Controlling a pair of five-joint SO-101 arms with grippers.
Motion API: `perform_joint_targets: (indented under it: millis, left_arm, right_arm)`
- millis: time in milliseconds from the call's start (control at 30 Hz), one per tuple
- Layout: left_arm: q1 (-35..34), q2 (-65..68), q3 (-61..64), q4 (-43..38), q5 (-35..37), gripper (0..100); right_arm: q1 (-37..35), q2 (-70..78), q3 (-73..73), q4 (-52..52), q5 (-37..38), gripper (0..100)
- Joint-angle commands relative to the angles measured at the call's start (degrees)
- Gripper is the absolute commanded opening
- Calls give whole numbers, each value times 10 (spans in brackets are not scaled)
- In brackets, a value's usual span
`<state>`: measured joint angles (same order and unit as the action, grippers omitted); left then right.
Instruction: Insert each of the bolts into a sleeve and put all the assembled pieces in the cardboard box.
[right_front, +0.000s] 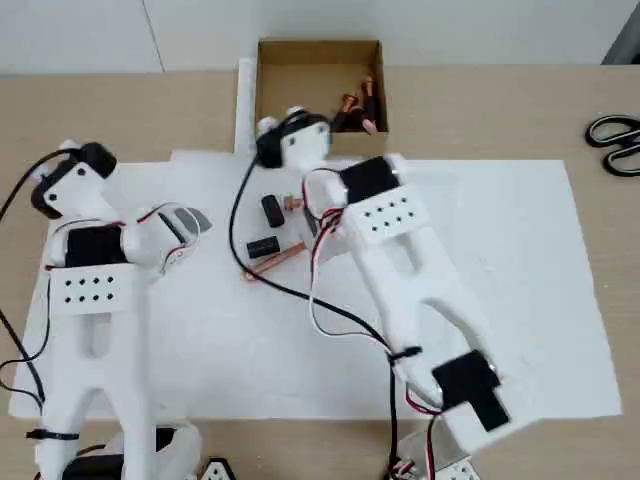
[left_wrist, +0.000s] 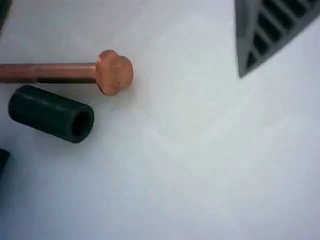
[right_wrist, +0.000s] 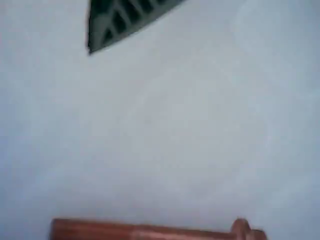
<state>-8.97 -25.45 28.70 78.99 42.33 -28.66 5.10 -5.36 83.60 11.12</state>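
One sleeve (left_wrist: 50, 115) lies just beside a bolt (left_wrist: 65, 72), nearer the foam sheet's (right_front: 500, 300) far edge; a glancing touch could roll either away. Left gripper (right_front: 190, 222), right gripper (right_front: 295, 150): jaw state cannot be told.

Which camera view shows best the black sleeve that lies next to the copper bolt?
The left wrist view: the black sleeve is close, with its open end visible, beside the copper bolt. The high view gives it as a small dark piece.

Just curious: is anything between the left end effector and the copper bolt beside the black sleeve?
From above, a black cable loops between the left end effector and the bolt; the left wrist view shows bare foam there.
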Motion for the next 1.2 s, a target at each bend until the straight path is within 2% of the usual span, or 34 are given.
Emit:
perform_joint_targets:
  millis: [0,233,333,500,700,1000,1167]
  left_arm:
    - [8,-4,43,-59,6,299]
    - [125,-5,72,-150,-10,299]
    - [127,-5,72,-172,-27,299]
    - [20,-5,75,-169,19,299]
    - [-120,-4,86,-138,98,299]
    - [-237,-5,111,-136,115,299]
    - [-251,-3,111,-135,115,299]
  right_arm:
    - [-15,25,0,-45,33,299]
    - [17,30,-38,-56,33,299]
    - [24,29,-62,-42,29,299]
    - [-15,36,-71,-83,-24,301]
    - [-91,53,-72,-133,-23,299]
    - [-139,159,-80,-172,-21,299]
    - [-150,185,-113,-168,-21,299]
